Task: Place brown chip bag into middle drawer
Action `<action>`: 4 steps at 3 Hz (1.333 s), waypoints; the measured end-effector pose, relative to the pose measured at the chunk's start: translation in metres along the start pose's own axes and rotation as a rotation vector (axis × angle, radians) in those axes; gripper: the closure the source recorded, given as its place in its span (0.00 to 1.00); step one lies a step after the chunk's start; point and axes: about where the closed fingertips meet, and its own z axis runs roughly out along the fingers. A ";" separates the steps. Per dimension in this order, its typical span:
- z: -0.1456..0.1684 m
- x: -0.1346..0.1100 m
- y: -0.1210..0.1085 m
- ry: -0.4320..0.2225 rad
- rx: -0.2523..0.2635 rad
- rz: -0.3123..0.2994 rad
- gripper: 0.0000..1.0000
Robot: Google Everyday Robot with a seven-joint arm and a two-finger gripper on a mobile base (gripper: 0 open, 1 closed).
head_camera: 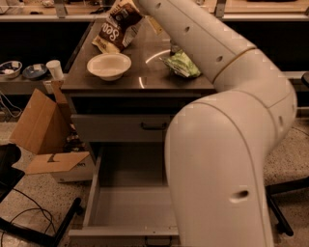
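My end effector (pixel 137 4) sits at the top edge, at the brown chip bag (pixel 117 28)'s upper corner; I cannot tell its grip. I judge a corner pinch could slip, dropping the bag far short of the middle drawer (pixel 130 207), open well below. The bag rests on the counter just beneath it, crinkly, dark brown, white-lettered.

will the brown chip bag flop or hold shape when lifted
Probably floppy: the brown chip bag looks creased and crumpled, leaning on the counter below the gripper at the top edge. Likely light for its size, being thin film, which may slip.
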 end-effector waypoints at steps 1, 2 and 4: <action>0.031 -0.020 -0.032 -0.005 0.096 -0.077 0.00; 0.067 -0.044 -0.048 0.008 0.122 -0.126 0.00; 0.125 -0.094 -0.031 0.025 0.010 -0.259 0.00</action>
